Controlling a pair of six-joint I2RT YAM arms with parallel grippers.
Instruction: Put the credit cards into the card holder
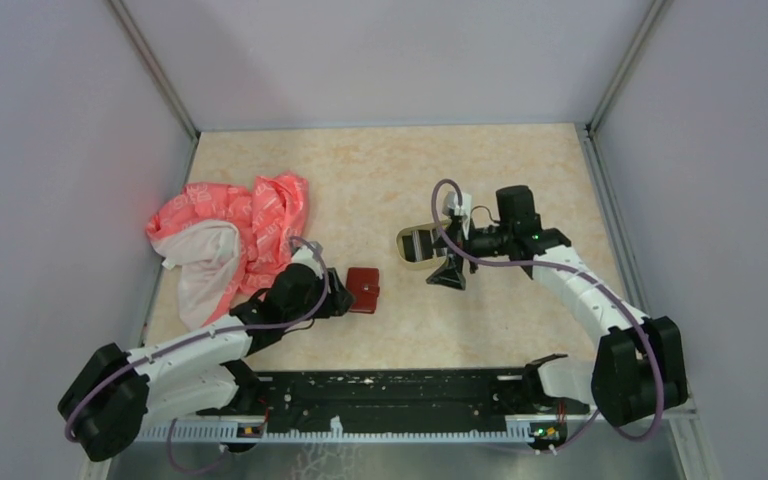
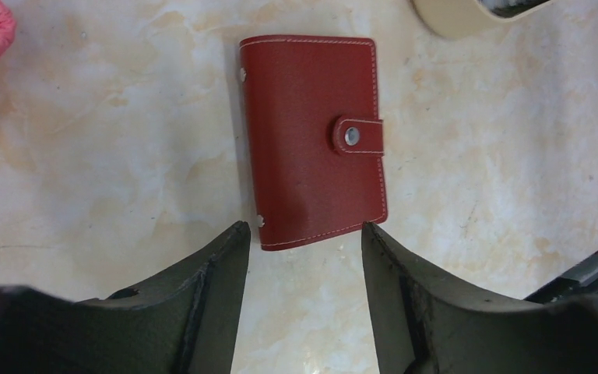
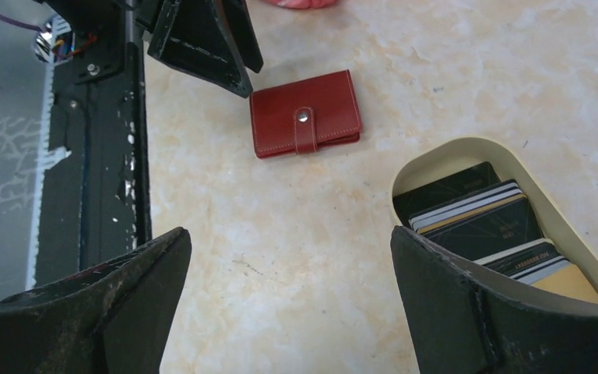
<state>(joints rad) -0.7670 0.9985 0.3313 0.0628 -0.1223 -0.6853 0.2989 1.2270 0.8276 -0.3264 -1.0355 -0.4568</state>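
The red card holder (image 2: 311, 136) lies flat on the tabletop, its snap tab fastened; it also shows in the overhead view (image 1: 363, 288) and the right wrist view (image 3: 305, 123). My left gripper (image 2: 302, 230) is open, its fingertips just short of the holder's near edge, nothing between them. The credit cards (image 3: 483, 222), dark, striped and gold-tan, are stacked in an oval tan tray (image 3: 467, 148). My right gripper (image 3: 290, 238) is open wide over bare tabletop, its right finger beside the tray's rim (image 1: 407, 240).
A crumpled pink and white cloth bag (image 1: 230, 235) lies at the left of the table. A black base rail (image 1: 380, 400) runs along the near edge. Grey walls enclose the table on three sides.
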